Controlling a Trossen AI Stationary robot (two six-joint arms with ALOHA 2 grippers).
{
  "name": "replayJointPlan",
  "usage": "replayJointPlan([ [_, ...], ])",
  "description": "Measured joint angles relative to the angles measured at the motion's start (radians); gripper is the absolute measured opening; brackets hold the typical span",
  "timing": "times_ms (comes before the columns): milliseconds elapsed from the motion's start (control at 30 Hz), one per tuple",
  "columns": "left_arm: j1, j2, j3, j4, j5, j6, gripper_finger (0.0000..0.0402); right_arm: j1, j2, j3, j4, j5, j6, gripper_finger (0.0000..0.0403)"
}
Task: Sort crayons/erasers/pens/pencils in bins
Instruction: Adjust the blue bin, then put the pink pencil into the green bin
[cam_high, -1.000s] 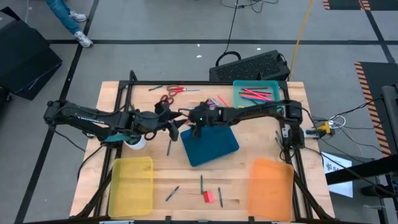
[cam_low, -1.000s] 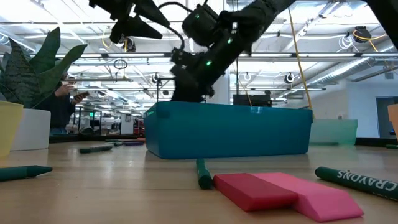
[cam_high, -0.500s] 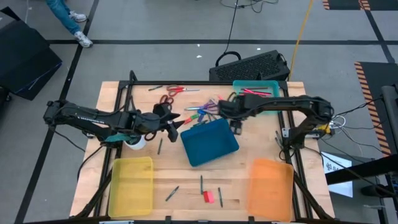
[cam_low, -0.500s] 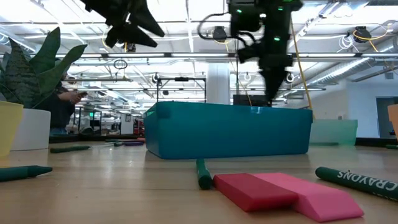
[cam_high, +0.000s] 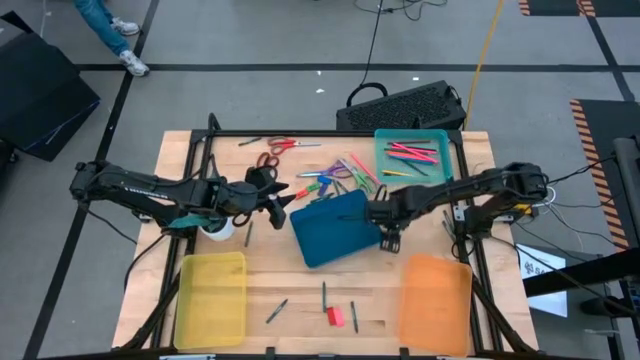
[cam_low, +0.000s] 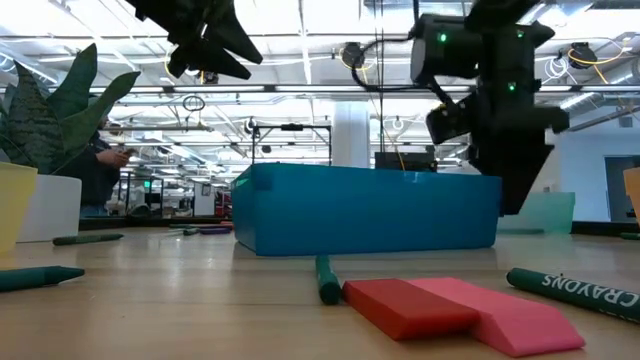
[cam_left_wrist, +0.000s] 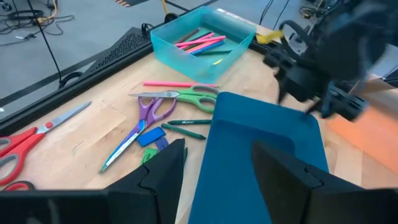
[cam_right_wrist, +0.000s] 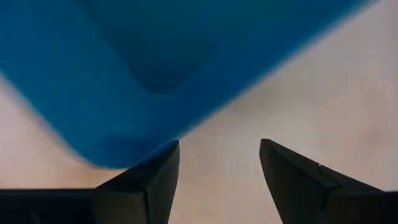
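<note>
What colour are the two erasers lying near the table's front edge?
One red block eraser and one pink wedge-shaped eraser, touching side by side; the low view shows them best.

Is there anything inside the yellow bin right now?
No, in the high view the yellow bin shows only its bare floor, with crayons lying on the table beside it.

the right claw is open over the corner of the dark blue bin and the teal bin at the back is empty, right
Not quite: the teal bin is not empty; the high view shows pink and green sticks in it. The rest holds: the right claw is open at the dark blue bin's corner.
</note>
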Motion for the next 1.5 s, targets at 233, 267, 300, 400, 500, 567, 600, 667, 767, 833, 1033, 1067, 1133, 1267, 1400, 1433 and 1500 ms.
replayJointPlan([
  [233, 0.0, 0.0, 0.0, 0.001, 0.0, 0.0, 0.0188, 0.057, -0.001, -0.001, 0.386, -0.244, 0.072, 0.0215],
  [267, 0.0, 0.0, 0.0, 0.001, 0.0, -0.003, 0.0188, 0.055, -0.001, -0.001, 0.421, -0.252, 0.072, 0.0215],
  [300, 0.0, 0.0, 0.0, 0.001, 0.0, -0.009, 0.0188, 0.047, 0.0, 0.004, 0.435, -0.248, 0.071, 0.0215],
  [400, 0.0, 0.0, 0.0, 0.001, 0.001, -0.019, 0.0188, 0.015, 0.0, 0.05, 0.398, -0.176, 0.032, 0.0215],
  [500, -0.002, 0.0, 0.0, 0.001, 0.003, -0.019, 0.0188, -0.01, 0.0, 0.133, 0.334, -0.017, -0.049, 0.0215],
  [567, -0.002, 0.0, 0.0, 0.001, 0.002, -0.019, 0.0188, -0.025, 0.001, 0.197, 0.312, 0.09, -0.108, 0.0215],
  [600, -0.002, 0.0, 0.0, 0.001, 0.002, -0.019, 0.0188, -0.037, 0.004, 0.23, 0.306, 0.13, -0.136, 0.0215],
  [667, -0.002, 0.0, 0.0, 0.008, 0.002, -0.02, 0.0188, -0.068, 0.015, 0.289, 0.298, 0.172, -0.174, 0.0215],
  [767, -0.002, 0.0, 0.0, 0.014, 0.002, -0.021, 0.0188, -0.124, 0.048, 0.36, 0.291, 0.179, -0.218, 0.0215],
  [833, -0.002, 0.0, 0.0, 0.022, 0.002, -0.02, 0.0188, -0.159, 0.092, 0.405, 0.29, 0.18, -0.235, 0.0215],
  [1033, 0.003, 0.0, 0.0, 0.046, -0.007, 0.001, 0.0188, -0.212, 0.303, 0.568, 0.267, 0.24, -0.301, 0.0215],
  [1067, 0.003, 0.0, 0.0, 0.047, -0.008, 0.002, 0.0188, -0.217, 0.335, 0.591, 0.254, 0.249, -0.307, 0.0215],
  [1133, 0.003, 0.0, 0.0, 0.048, -0.009, 0.008, 0.0188, -0.236, 0.387, 0.623, 0.224, 0.25, -0.308, 0.0215],
  [1267, 0.003, 0.0, 0.0, 0.041, -0.009, 0.011, 0.0188, -0.298, 0.449, 0.626, 0.185, 0.252, -0.308, 0.0215],
  [1400, 0.003, 0.0, 0.0, 0.032, -0.009, 0.01, 0.0188, -0.367, 0.481, 0.609, 0.179, 0.253, -0.306, 0.0215],
  [1433, 0.003, 0.0, 0.0, 0.029, -0.009, 0.01, 0.0188, -0.385, 0.483, 0.597, 0.176, 0.254, -0.305, 0.0215],
  [1500, 0.003, 0.0, 0.0, 0.025, -0.009, 0.01, 0.0188, -0.419, 0.483, 0.575, 0.176, 0.275, -0.304, 0.0215],
])
